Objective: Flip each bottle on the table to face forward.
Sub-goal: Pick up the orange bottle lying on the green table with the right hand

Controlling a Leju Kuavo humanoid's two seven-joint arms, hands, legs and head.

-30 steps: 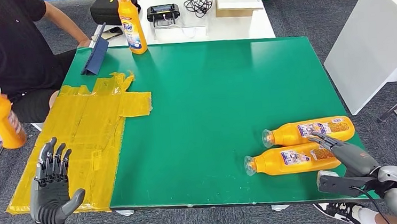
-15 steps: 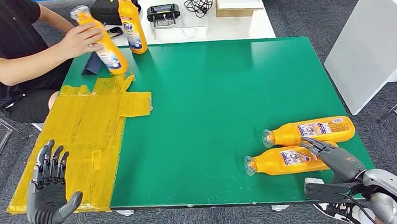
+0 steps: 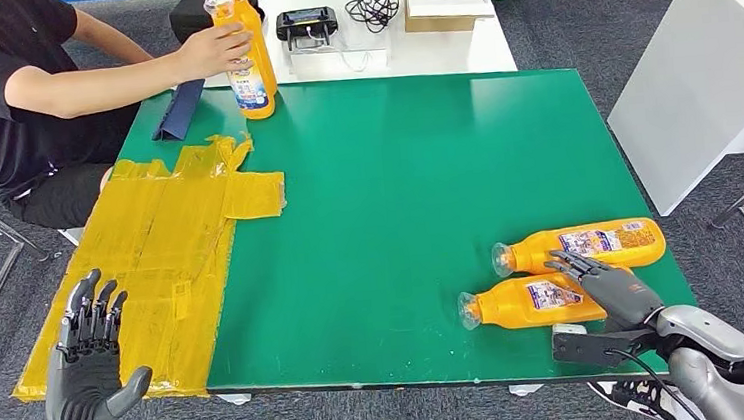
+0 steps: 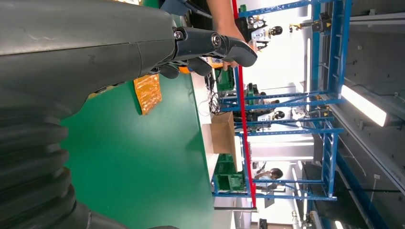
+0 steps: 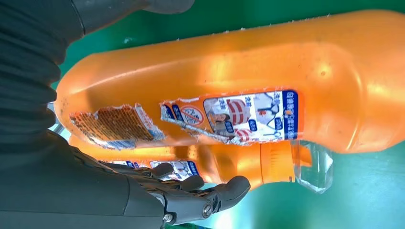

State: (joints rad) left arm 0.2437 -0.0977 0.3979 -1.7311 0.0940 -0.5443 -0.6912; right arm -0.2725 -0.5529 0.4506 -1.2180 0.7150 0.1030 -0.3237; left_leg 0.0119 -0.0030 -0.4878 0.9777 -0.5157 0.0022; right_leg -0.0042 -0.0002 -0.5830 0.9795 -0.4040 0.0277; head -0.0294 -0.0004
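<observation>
The green table (image 3: pixel 395 168) carries everything, with a patch of yellow tape (image 3: pixel 165 246) covering its 9 o'clock side, probably as a marked drop zone for finished bottles. At about 11 o'clock a person (image 3: pixel 17 87) sets an upright bottle (image 3: pixel 223 21) down beside another standing bottle (image 3: pixel 255 69), both label-out, likely where turned ones are collected.

At 4 o'clock two bottles lie on their sides, caps toward the table's middle: the far bottle (image 3: pixel 581 246) and, just beside it toward the robot, the near bottle (image 3: pixel 536 301). The right wrist view shows torn back labels facing up, so these appear to need flipping.

The right hand (image 3: pixel 605 287) rests over the near bottle's base end, fingers spread and slightly curled, apparently positioned to close around it; no grip is made yet.

The left hand (image 3: pixel 88 368) hangs off the table's 8 o'clock corner, fingers spread, holding nothing, seemingly waiting to receive.
</observation>
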